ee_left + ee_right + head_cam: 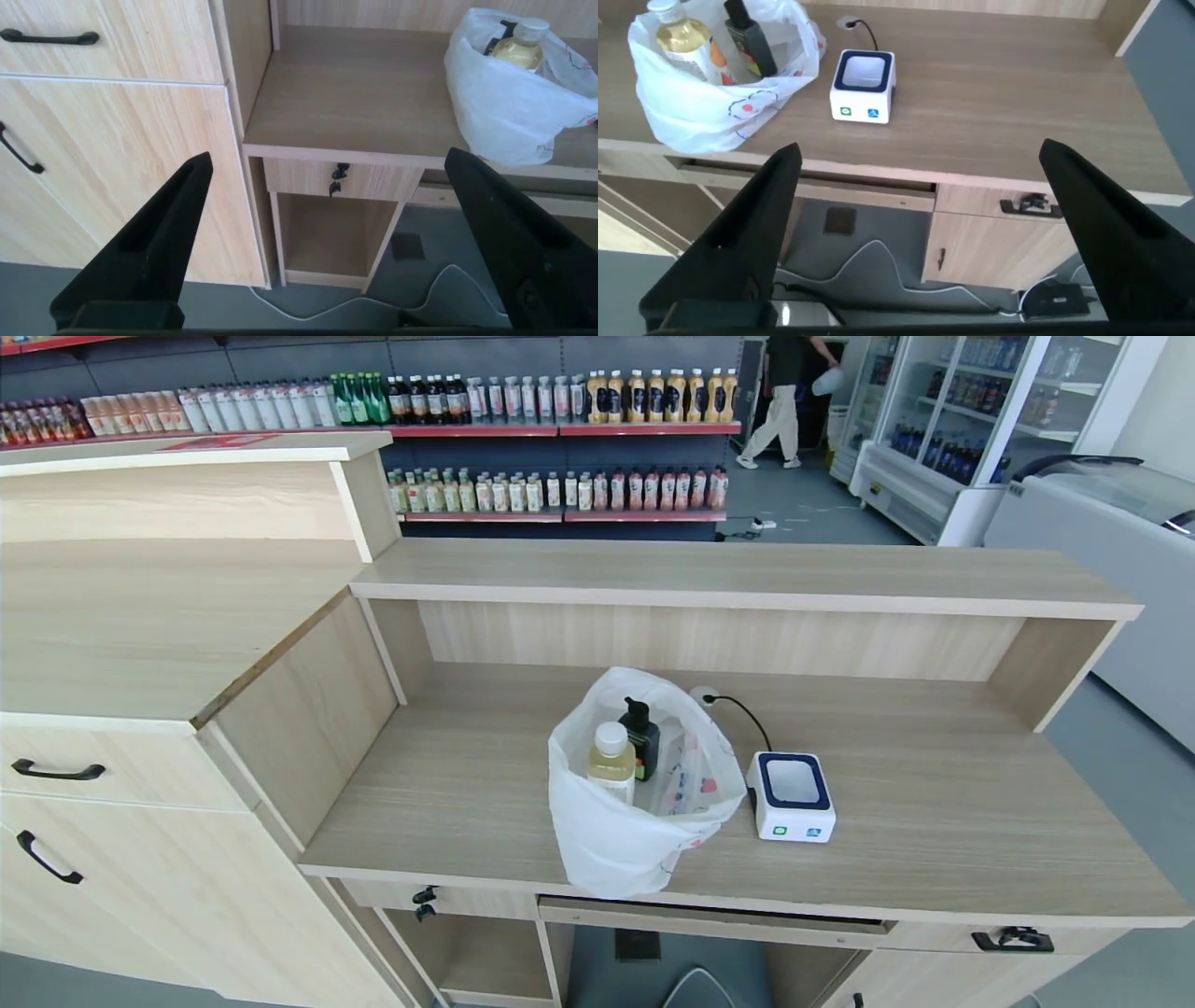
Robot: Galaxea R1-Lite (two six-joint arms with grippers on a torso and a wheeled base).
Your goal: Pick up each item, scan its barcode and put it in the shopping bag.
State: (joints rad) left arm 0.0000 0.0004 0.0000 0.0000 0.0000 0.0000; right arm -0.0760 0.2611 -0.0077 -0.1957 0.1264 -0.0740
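A pale wood desk [934, 803] with a raised back ledge [747, 581] fills the centre, joined at the left by a taller cabinet [140, 635] with black-handled drawers [112, 793]. Red-edged shelves [560, 429] of bottles [653, 397] run across the top, with glass-door fridges [962, 420] and a white chest freezer [1102, 541] at upper right on grey floor [803, 504].

Head camera looks down on the pale wooden tabletop [934, 784]; both wrist cameras face it from lower, sharing the white plastic bag [616, 845]

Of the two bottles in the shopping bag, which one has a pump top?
The dark bottle has the black pump top; the pale yellow bottle beside it has a flat white cap.
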